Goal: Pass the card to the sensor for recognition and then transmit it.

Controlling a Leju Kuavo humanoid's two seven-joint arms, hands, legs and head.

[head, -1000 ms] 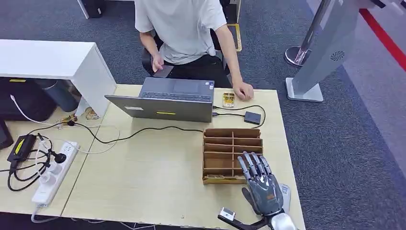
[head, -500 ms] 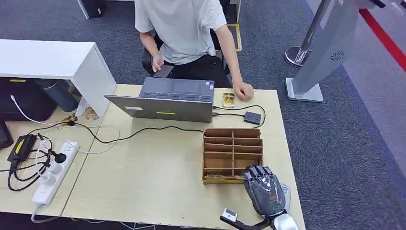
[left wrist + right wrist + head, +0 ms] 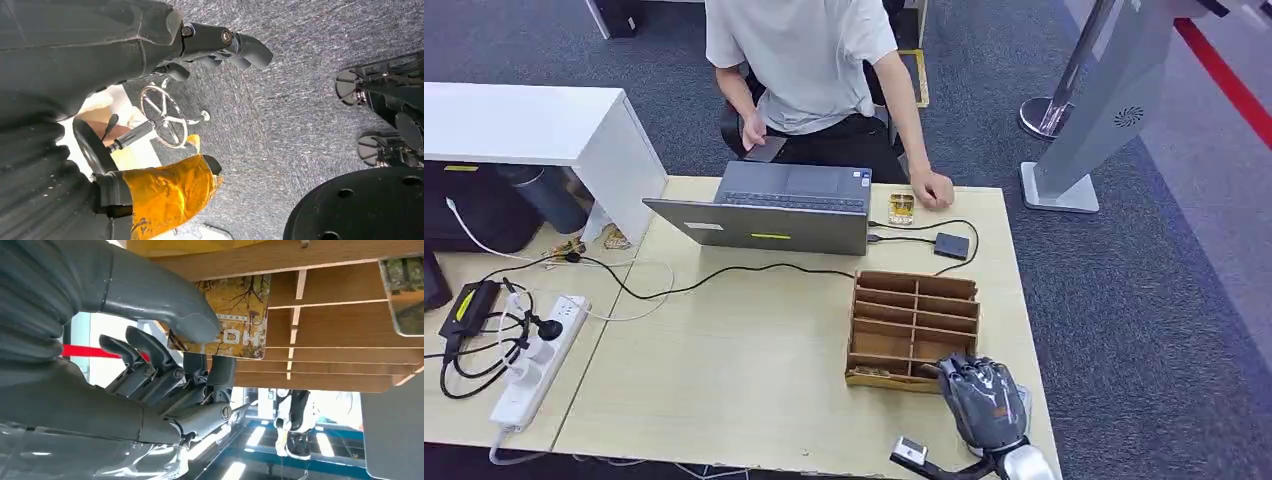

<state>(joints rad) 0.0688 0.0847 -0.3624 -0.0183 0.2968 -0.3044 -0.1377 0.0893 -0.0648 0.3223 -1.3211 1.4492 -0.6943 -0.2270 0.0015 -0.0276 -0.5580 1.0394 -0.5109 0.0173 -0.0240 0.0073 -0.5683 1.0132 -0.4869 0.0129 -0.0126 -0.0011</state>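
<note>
Card (image 3: 235, 315) printed with autumn trees, pinched by right hand (image 3: 165, 365) at organizer (image 3: 340, 340).

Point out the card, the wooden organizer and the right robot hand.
card (image 3: 235, 315), right wrist view, its yellow printed face.
wooden organizer (image 3: 911, 283), head view, its far wall.
right robot hand (image 3: 984, 400), head view, the back of the hand.
</note>
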